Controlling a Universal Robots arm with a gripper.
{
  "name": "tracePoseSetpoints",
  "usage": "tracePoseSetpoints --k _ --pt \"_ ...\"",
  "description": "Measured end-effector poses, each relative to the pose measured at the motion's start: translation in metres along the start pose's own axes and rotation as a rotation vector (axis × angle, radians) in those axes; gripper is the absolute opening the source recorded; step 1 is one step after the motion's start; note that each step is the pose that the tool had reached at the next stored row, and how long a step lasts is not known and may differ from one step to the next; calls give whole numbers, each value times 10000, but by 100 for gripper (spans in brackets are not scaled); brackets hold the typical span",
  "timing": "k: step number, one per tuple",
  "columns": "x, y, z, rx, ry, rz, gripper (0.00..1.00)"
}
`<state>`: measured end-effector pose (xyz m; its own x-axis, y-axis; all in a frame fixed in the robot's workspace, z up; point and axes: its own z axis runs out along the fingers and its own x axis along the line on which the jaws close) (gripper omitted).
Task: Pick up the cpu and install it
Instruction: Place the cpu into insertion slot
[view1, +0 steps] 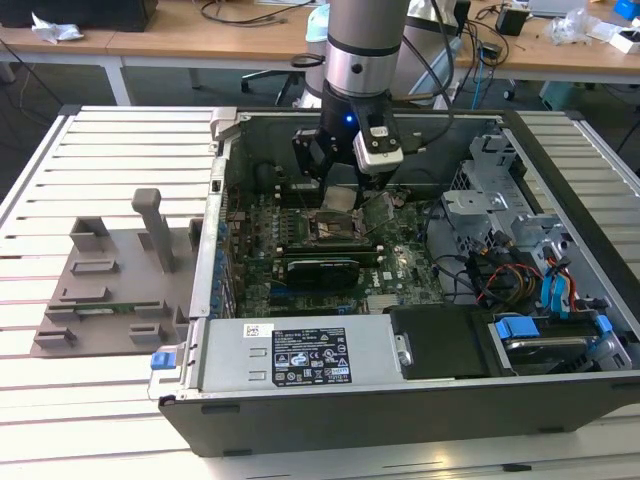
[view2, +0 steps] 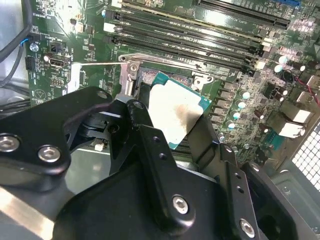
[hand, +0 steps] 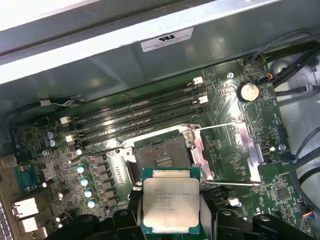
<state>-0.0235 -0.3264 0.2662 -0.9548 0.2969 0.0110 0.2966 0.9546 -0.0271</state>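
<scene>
My gripper (view1: 336, 180) is inside the open computer case, shut on the cpu (view1: 340, 199), a flat square chip with a silvery lid. In both wrist views the black fingers (view2: 141, 122) clamp two opposite edges of the cpu (view2: 176, 111), whose lid carries a brownish smear. The cpu (hand: 171, 200) hangs a little above the motherboard, just beside the open socket (hand: 161, 157), and overlaps its near edge. The socket's metal load plate (hand: 234, 148) is swung open to one side. In the exterior view the socket (view1: 335, 230) lies right below the gripper.
Rows of memory slots (hand: 140, 116) run beside the socket. The case wall (view1: 215, 215), the power supply (view1: 300, 352), and a drive cage (view1: 510, 225) with cables (view1: 500, 280) ring the board. A grey slotted fixture plate (view1: 110, 290) lies at the exterior view's left.
</scene>
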Motion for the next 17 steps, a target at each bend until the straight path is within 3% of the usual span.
tracePoseSetpoints --k 9,17 --pt "0 0 6 -3 26 1023 55" --pt "0 0 10 -9 39 1523 55"
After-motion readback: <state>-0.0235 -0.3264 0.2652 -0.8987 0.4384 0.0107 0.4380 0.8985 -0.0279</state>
